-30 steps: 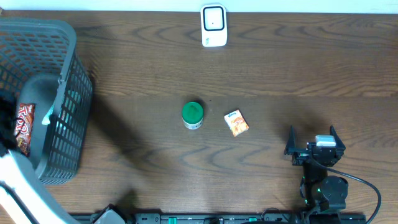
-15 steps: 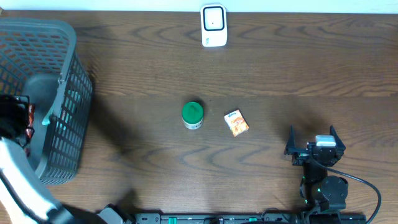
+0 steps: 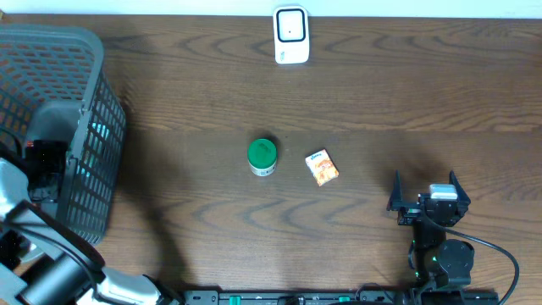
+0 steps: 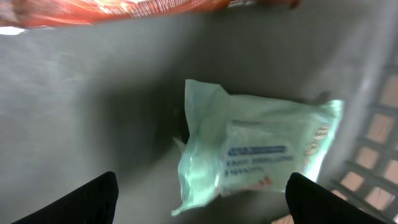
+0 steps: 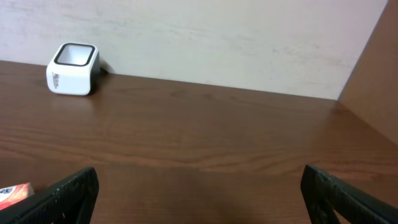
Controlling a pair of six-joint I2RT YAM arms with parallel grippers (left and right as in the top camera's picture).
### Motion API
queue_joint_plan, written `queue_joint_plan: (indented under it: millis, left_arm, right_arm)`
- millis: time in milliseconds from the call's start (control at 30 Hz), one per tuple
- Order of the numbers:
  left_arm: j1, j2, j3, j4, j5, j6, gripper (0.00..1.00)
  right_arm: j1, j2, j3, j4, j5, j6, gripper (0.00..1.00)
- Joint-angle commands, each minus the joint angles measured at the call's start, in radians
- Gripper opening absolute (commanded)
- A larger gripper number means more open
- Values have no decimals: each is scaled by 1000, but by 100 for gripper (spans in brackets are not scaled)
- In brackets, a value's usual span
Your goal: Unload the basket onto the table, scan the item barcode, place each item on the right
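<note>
My left gripper (image 3: 47, 161) is down inside the grey basket (image 3: 85, 51), open, with nothing between its fingers. In the left wrist view a pale green packet (image 4: 261, 152) lies on the basket floor just ahead of the left gripper (image 4: 202, 199). A red-orange snack packet (image 4: 143, 9) lies along the top edge. The white scanner (image 3: 290, 36) stands at the far middle of the table. My right gripper (image 3: 425, 182) rests open at the front right, facing the scanner (image 5: 73, 60).
A green-lidded can (image 3: 262, 157) and a small orange box (image 3: 322, 167) sit mid-table between the arms. The box's corner (image 5: 15, 193) shows beside the right gripper's left finger. The basket's mesh wall (image 4: 373, 130) stands close on the right of the left gripper.
The left gripper has opened and come down empty into the basket, then shifted slightly right. The right arm has not moved.
</note>
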Motion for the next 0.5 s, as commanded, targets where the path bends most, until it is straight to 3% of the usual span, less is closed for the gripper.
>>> queue_joint_plan:
  millis: [0, 467]
  left_arm:
    - [3, 43, 0, -1, 48, 31, 87]
    - [3, 240, 0, 41, 179, 55, 88]
  right_arm:
    - [-10, -4, -1, -3, 9, 11, 99]
    - [-10, -4, -1, -3, 9, 11, 99]
